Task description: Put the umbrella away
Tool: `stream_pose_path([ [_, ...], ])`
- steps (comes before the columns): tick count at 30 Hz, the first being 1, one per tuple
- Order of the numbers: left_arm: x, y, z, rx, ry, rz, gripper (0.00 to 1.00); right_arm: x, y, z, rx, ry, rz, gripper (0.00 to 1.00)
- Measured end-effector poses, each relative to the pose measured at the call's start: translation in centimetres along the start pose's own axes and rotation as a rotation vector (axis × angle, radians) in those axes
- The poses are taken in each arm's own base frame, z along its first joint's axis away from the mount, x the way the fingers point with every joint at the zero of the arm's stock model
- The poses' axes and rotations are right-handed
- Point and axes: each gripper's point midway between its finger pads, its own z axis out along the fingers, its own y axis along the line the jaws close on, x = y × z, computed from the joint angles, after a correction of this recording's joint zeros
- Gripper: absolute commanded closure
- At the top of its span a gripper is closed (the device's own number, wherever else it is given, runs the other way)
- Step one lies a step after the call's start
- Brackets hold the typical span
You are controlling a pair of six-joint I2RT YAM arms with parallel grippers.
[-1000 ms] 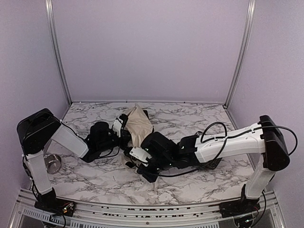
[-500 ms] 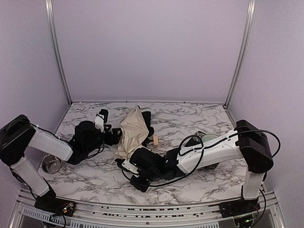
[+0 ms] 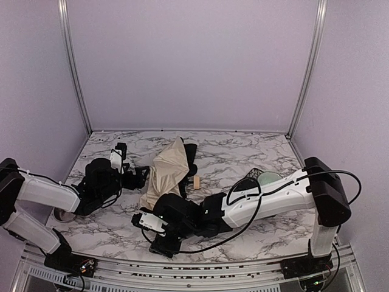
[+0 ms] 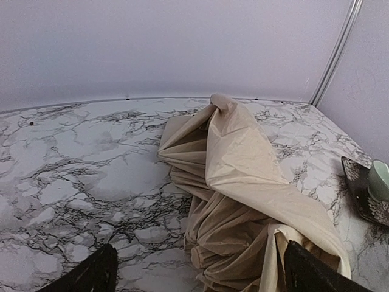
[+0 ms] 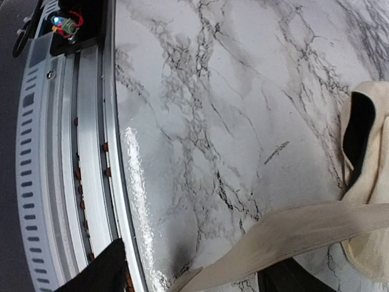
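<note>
The umbrella lies collapsed on the marble table, a loose heap of cream-beige fabric with black lining showing at its far side. Its pale tan handle rests on the table just right of the heap. My left gripper is just left of the fabric, open. In the left wrist view the umbrella fills the middle, and the left gripper stands wide with folds lying loose between its fingers. My right gripper is low near the front edge, open. A cream strip of the umbrella trails loosely across the right gripper.
A dark patterned saucer with a pale green cup sits right of the umbrella, behind the right forearm. A metal cup stands by the left arm. The front rail runs close beside the right gripper.
Both grippers went from shut to open. The left arm drew back to the left, the right arm slid left toward the front edge, and the umbrella settled on the table.
</note>
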Motion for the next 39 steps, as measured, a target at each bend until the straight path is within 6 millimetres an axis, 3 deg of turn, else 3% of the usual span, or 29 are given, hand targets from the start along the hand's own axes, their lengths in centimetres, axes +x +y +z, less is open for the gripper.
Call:
stream_pose_path([
  [2, 0.0, 0.4, -0.7, -0.012, -0.006, -0.002, 0.01, -0.3, 0.5, -0.1, -0.009, -0.005, -0.028, 0.0],
  [9, -1.0, 1.3, -2.4, -0.046, -0.051, -0.007, 0.01, -1.8, 0.6, -1.5, -0.004, -0.024, -0.08, 0.0],
  [11, -1.1, 1.6, -2.9, -0.054, -0.059, -0.009, 0.09, -2.8, 0.3, -3.1, 0.005, -0.056, -0.082, 0.0],
  [14, -1.9, 1.3, -4.0, -0.034, -0.078, -0.012, 0.4, -5.3, -1.0, -7.0, 0.024, -0.149, -0.062, 0.0],
  [16, -2.5, 0.5, -4.6, 0.009, -0.081, -0.011, 0.53, -6.6, -3.7, -9.9, 0.066, -0.217, -0.021, 0.05],
  [18, -2.8, -0.4, -5.3, 0.054, -0.074, -0.015, 0.61, -6.9, -8.1, -12.3, 0.143, -0.261, 0.039, 0.12],
  [21, -1.9, -3.8, -6.6, 0.174, -0.028, 0.004, 0.6, -5.3, -16.2, -14.0, 0.28, -0.258, 0.143, 0.24],
  [23, -1.0, -6.0, -7.5, 0.254, 0.007, 0.007, 0.52, -2.9, -21.4, -13.7, 0.357, -0.201, 0.195, 0.26],
  [25, -0.1, -7.6, -8.1, 0.317, 0.041, 0.008, 0.43, -0.4, -24.7, -12.4, 0.393, -0.125, 0.208, 0.25],
  [29, 2.7, -8.6, -8.0, 0.371, 0.14, 0.0, 0.38, 2.9, -27.5, -8.7, 0.369, 0.023, 0.149, 0.24],
  [31, 5.3, -8.7, -7.5, 0.379, 0.23, 0.004, 0.37, 3.1, -28.3, -7.2, 0.353, 0.062, 0.109, 0.24],
  [34, 8.4, -8.7, -6.9, 0.382, 0.346, 0.015, 0.37, 1.7, -29.7, -5.6, 0.347, 0.079, 0.037, 0.24],
  [39, 10.0, -9.5, -5.9, 0.396, 0.421, 0.025, 0.37, 0.7, -30.9, -3.8, 0.329, 0.108, -0.061, 0.29],
])
